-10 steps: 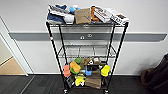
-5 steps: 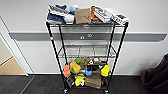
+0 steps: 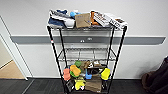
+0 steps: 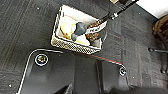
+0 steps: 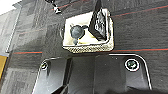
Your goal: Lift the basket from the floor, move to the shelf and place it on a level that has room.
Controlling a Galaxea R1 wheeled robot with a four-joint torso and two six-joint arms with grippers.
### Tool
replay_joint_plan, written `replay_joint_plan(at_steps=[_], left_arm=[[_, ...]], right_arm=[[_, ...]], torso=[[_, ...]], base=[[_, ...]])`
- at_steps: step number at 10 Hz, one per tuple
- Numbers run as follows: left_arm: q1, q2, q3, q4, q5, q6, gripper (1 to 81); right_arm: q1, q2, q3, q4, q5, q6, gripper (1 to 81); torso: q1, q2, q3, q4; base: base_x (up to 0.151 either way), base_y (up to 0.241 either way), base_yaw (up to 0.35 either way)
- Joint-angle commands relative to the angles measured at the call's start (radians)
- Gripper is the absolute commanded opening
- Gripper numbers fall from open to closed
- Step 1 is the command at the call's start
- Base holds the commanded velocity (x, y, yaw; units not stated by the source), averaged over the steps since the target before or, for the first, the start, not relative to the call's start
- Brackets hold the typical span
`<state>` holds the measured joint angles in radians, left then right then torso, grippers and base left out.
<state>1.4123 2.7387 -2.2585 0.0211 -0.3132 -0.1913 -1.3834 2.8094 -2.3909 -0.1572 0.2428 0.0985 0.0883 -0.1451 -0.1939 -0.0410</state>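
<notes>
Basket [image 4: 75,46] first: a small rectangular one, its sides in a cream-and-dark dotted weave under a pale rim, standing upright on the floor [image 4: 22,27] of dark grey ribbed carpet tiles. Inside it lie pale rounded pieces, a grey rounded object [image 4: 78,28] and something dark brown with a white band across it. From the right wrist camera the same basket [image 5: 87,47] shows a dark flat item [image 5: 98,21] leaning at one end beside the grey object. In both wrist views it sits just beyond the robot's dark plate; whether either arm's jaws are open or closed I cannot tell.

Ahead in the head view stands the shelf [image 3: 86,57], a tall black wire rack against a white wall. Its top tier is crowded with boxes and packets, its lowest part is heaped with coloured toys [image 3: 75,71], and the middle level [image 3: 86,53] between them is a bare wire grid.
</notes>
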Motion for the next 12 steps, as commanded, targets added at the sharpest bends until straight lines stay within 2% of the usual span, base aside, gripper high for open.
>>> replay_joint_plan(at_steps=[1, 2, 4, 12], left_arm=[[-0.04, -0.051, 0.073, 0.003, 0.04, -0.07, 81.1], [-0.032, -0.049, 0.069, 0.002, 0.039, -0.071, 81.1], [-0.026, -0.042, 0.063, 0.005, 0.037, -0.07, 81.1], [-0.025, -0.02, 0.014, -0.004, 0.028, -0.074, 81.1]], right_arm=[[0.033, -0.014, 0.006, -0.01, -0.036, 0.001, 81.1], [0.034, -0.014, 0.003, -0.007, -0.036, 0.001, 81.1], [0.034, -0.006, -0.005, -0.005, -0.036, 0.001, 81.1], [0.039, -0.006, -0.017, -0.005, -0.051, 0.001, 81.1]], torso=[[0.063, -0.098, -0.056, 0.0], [0.082, -0.128, -0.095, 0.0], [0.111, -0.176, -0.124, 0.0], [0.281, -0.441, -0.373, 0.0]], base=[[0.0, 0.0, 0.0], [0.0, 0.0, 0.0], [0.0, 0.0, 0.0], [0.0, 0.0, 0.0]])
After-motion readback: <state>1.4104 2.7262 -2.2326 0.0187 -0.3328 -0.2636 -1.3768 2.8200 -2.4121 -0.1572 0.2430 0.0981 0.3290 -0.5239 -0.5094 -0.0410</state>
